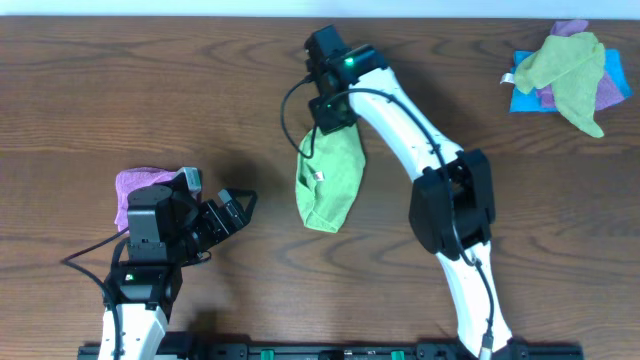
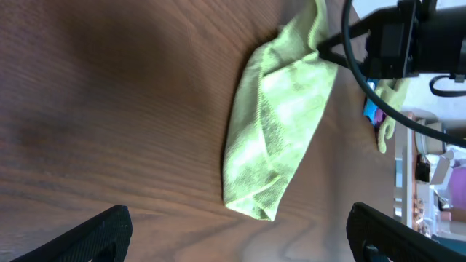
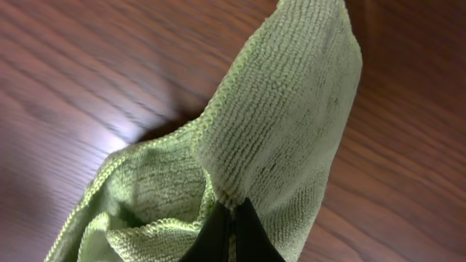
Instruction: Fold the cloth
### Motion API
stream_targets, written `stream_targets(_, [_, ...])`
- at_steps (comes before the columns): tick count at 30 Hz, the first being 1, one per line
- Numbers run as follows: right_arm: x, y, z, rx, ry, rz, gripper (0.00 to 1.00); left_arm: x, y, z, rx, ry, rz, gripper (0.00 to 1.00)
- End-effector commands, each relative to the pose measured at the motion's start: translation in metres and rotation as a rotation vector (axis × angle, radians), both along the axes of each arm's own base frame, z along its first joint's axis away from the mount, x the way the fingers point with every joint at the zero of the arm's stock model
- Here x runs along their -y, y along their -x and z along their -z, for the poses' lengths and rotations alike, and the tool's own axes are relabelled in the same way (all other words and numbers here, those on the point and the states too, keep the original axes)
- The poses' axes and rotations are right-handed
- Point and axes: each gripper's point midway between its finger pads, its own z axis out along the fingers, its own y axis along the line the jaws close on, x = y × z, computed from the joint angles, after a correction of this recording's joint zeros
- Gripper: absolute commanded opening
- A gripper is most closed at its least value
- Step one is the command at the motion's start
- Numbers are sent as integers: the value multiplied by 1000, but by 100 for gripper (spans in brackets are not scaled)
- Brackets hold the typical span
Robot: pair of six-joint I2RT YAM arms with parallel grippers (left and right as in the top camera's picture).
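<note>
Item: green cloth [image 1: 328,185], mid-table, long axis running 12 to 6 o'clock, with its 12 o'clock end raised and pinched in my right gripper [image 1: 325,125], fingers clamped on a gathered edge. My left gripper [image 1: 236,208] sits apart at the cloth's 8 o'clock, jaws spread and empty, nearer the loose 6 o'clock end, which I judge it should take. Both wrist views show the pinch itself; only the overhead shows the spare cloths [image 1: 565,72] at 2 o'clock.

The right arm [image 1: 405,125] is white-shelled with black joints — a green light [image 1: 349,63] at its wrist, black cables [image 1: 287,104] trailing.
</note>
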Motion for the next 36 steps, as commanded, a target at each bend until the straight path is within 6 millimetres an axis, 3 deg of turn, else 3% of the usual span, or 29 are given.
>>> stream_targets(1, [16,-4,-1,-8,16,32,1,-5,-7,-7,25,-26,-30,95])
stream_targets(4, [36,-8,0,-18,49,66,5,-7,-8,-7,25,-32,-35,96])
stream_targets(7, [59,-15,0,-12,83,109,33,-8,-8,-6,25,-39,-43,95])
stream_targets(8, [64,-16,0,-13,86,119,49,-9,-9,-6,25,-41,-46,95])
stream_targets(9, [69,-18,0,-16,87,130,57,-9,-9,-6,25,-44,-48,95])
stream_targets(12, [67,-9,0,-75,29,131,64,-10,-11,-6,31,-46,-51,95])
stream_targets(18, [43,47,-12,-272,-39,76,62,-8,-18,6,-26,-17,-66,96])
stream_targets(23, [21,81,-16,-363,-38,20,57,4,-25,8,-79,13,-18,96])
stream_targets(28, [2,98,-17,-400,-50,-23,45,18,-40,-14,-56,-32,57,96])
stream_targets(36, [-10,105,-13,-433,-100,-33,44,18,-40,-31,-77,-175,89,96])
